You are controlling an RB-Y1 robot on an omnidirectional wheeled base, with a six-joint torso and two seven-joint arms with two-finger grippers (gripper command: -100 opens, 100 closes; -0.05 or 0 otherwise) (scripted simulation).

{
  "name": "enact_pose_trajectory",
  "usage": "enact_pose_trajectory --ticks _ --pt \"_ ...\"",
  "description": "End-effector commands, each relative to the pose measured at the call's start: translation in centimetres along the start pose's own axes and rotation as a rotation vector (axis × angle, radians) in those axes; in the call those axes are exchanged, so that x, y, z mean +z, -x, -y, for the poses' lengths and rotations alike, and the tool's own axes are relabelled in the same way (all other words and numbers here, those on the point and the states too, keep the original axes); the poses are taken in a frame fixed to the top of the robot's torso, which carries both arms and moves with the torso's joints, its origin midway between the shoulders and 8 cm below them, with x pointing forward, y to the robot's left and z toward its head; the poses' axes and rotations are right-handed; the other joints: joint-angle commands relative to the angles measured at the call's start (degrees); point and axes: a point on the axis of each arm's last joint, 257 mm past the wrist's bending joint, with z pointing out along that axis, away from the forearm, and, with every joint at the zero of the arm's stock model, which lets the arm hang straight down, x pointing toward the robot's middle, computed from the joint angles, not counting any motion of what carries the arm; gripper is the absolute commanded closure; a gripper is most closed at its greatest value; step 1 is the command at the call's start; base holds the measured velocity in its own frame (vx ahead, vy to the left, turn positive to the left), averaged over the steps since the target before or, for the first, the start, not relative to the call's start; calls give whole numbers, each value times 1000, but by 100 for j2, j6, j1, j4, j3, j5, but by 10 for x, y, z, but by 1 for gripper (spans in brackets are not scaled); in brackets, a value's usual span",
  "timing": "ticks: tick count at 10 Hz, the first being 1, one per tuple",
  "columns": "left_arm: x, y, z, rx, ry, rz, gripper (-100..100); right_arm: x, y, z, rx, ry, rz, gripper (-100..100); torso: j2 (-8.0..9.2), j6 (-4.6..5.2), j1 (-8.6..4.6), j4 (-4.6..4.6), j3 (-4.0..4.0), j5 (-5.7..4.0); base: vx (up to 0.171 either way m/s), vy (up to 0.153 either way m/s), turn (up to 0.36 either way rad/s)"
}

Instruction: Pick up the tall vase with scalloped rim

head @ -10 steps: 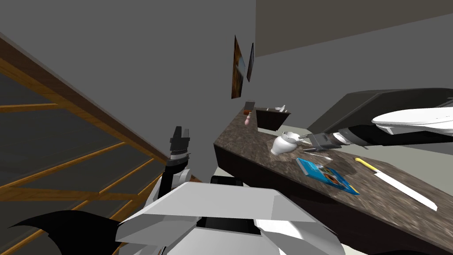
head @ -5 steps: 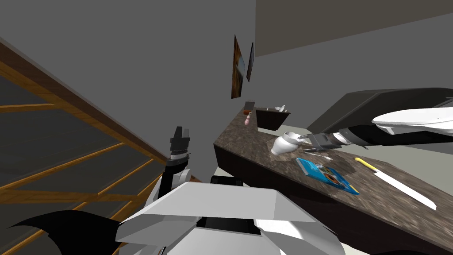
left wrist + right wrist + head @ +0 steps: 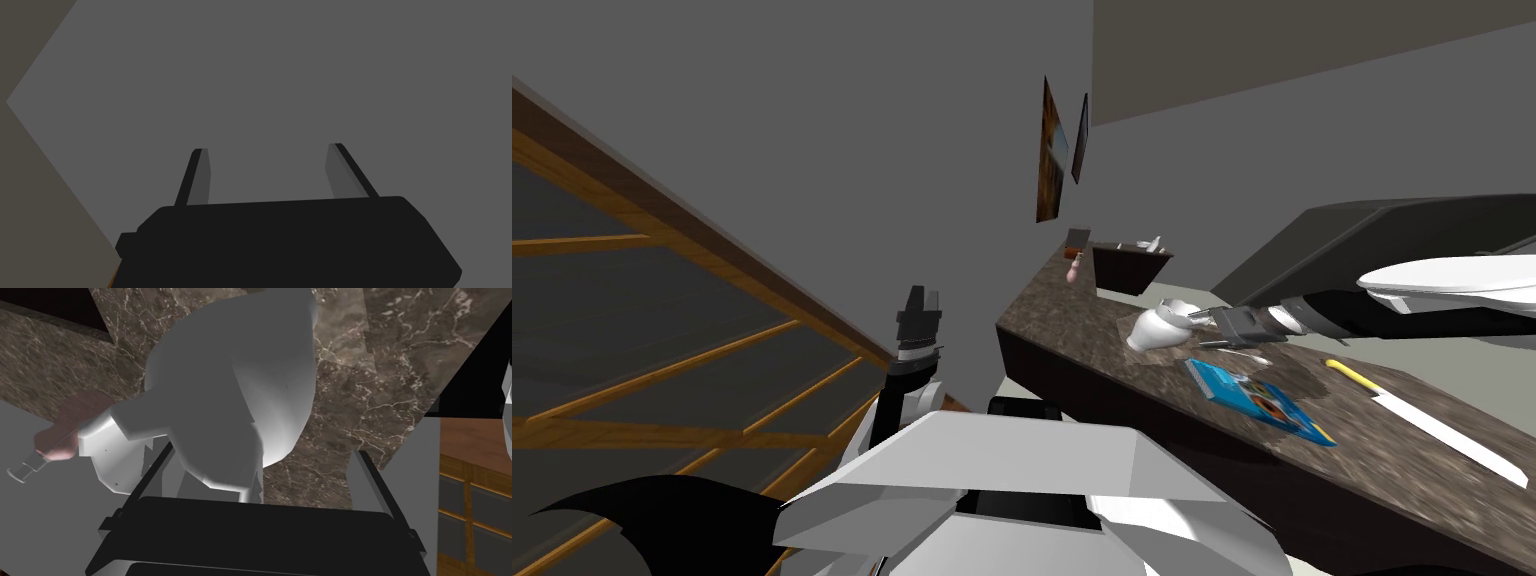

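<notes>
**Right gripper astride the vase, fingers spread; grasp not yet made.**

Left gripper [image 3: 267,148]: nearest, raised beside the chest, fingers parted, holding nothing. Blue book [image 3: 1257,395] and yellow-handled knife [image 3: 1422,415]: lying on the dark marbled counter [image 3: 1072,310]. Right gripper [image 3: 262,450]: reaching in over the counter, fingers apart with the white vase [image 3: 235,388] between them, one finger partly hidden behind it, the other clear of its belly. The vase stands on the counter just beyond the book. Pink bottle [image 3: 1075,270] and dark tray [image 3: 1127,268]: far end.

Change over the last second: the head view slid a little, which is my own move. The vase has kept its place and the fingers have not closed. Judged: approach complete, closing is next, lift not begun.
</notes>
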Motion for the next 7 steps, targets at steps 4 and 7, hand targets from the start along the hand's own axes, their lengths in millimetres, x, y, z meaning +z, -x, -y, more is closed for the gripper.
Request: enact_pose_trajectory --ticks 4,7 --pt "0 0 0 0 0 0 0 -2 1 6 -7 -14 -2 100 16 11 3 -11 2 -27 -1 -1 3" --pt "0 0 0 0 0 0 0 5 -12 -9 12 -3 -4 100 19 12 7 -8 5 -23 1 1 6"
